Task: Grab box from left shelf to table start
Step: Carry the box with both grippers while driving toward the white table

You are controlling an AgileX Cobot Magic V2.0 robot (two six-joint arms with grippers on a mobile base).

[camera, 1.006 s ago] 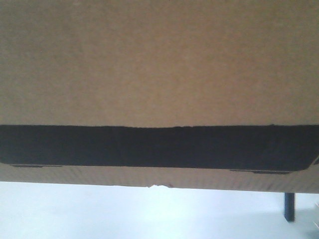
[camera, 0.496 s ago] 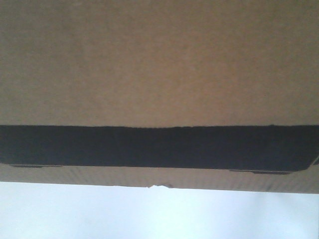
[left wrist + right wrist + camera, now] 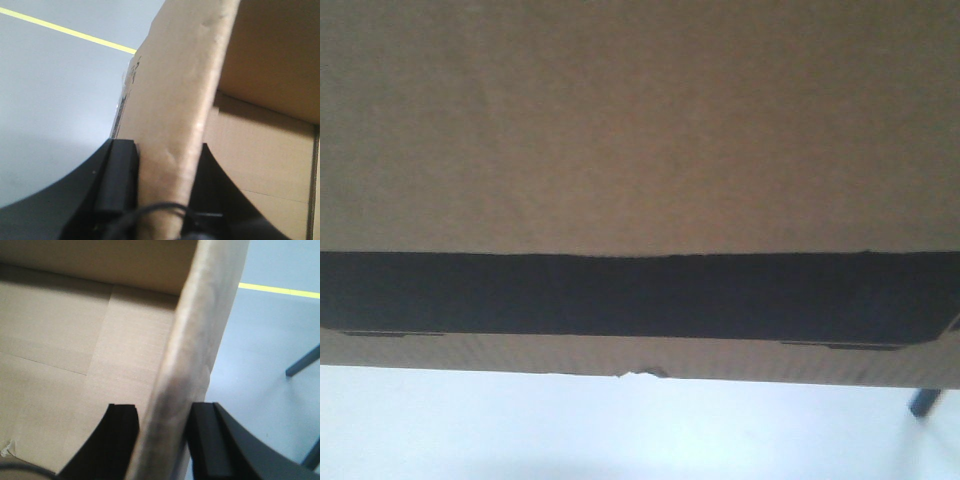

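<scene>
The brown cardboard box fills the front view, with its wide black panel across the lower part. My left gripper is shut on the box's left wall, one finger outside and one inside. My right gripper is shut on the box's right wall the same way. The open brown inside of the box shows in both wrist views. The shelf is out of view. A pale whitish surface shows below the box; I cannot tell whether it is the table.
Grey floor with a yellow line lies beside the box's left wall. On the right, grey floor with a yellow line and dark slanted furniture legs. A dark leg shows at the front view's lower right.
The box stays fixed in the front view. The background under it has shifted: the dark leg at lower right left the view, then came back, now slanted.
</scene>
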